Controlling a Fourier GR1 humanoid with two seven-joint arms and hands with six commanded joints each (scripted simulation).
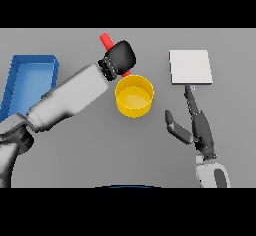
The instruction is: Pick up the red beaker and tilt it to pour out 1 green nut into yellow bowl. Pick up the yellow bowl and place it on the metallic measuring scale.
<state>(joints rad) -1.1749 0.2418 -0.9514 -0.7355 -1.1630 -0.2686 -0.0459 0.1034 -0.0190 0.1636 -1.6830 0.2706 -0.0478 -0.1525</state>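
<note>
My left robot hand grips the red beaker, tilted just beyond the yellow bowl's far-left rim; my right robot hand rests open, fingertips near the scale.

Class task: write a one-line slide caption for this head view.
Left hand tilts the red beaker beside the yellow bowl; right hand open near the metallic scale.

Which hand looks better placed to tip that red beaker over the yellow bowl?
The left hand: it already grips the red beaker right behind the yellow bowl. The right hand lies open near the scale.
</note>
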